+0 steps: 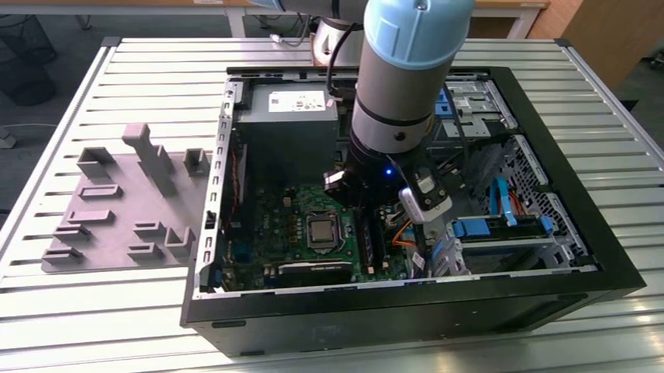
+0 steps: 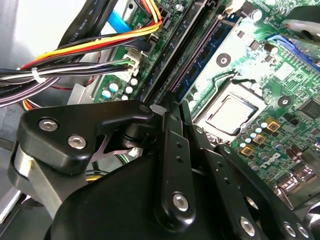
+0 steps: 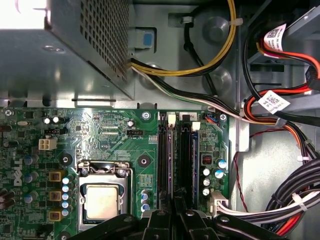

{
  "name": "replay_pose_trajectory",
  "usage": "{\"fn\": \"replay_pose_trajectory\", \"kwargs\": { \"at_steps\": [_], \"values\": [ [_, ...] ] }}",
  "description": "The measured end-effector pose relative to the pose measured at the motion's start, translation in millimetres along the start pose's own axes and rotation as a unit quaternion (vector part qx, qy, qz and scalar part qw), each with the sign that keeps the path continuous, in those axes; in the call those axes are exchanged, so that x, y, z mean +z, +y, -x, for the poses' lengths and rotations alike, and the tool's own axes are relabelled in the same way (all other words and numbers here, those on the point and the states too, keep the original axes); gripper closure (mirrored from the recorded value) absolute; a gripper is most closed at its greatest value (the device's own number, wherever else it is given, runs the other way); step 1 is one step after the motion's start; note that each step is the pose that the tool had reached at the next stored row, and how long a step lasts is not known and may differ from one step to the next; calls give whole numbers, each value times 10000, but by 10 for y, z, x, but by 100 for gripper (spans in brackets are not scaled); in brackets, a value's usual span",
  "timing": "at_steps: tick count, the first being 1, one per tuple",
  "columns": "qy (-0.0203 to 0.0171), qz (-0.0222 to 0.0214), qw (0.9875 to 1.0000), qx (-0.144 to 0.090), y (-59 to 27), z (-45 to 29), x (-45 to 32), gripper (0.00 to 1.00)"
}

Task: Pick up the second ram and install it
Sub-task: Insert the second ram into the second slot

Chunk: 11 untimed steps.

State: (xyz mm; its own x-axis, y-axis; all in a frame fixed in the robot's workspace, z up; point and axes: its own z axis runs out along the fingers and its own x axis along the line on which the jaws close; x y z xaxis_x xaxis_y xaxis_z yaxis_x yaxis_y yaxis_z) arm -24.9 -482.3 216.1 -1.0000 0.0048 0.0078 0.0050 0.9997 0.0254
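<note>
Pincer (image 2: pixel 172 112) fingers together, seemingly pressing the second ram (image 2: pixel 197 55) into its slot.

A slatted metal table (image 1: pixel 124 311) (pale, light-streaked) stands on grey floor (image 1: pixel 21 148) near wooden furniture (image 1: pixel 607 31).

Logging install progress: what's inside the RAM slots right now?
In the first wrist view, one slot holds a blue-green stick, seated on edge; its neighbour looks dark, seemingly empty. The end effector hangs over the slots' near ends and covers them.
</note>
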Motion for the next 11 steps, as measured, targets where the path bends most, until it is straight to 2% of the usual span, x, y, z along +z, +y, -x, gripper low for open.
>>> {"fn": "replay_pose_trajectory", "kwargs": {
  "at_steps": [11],
  "values": [
    [0, 19, 10000, 18, -2, 2, 23, 86]
  ]
}}
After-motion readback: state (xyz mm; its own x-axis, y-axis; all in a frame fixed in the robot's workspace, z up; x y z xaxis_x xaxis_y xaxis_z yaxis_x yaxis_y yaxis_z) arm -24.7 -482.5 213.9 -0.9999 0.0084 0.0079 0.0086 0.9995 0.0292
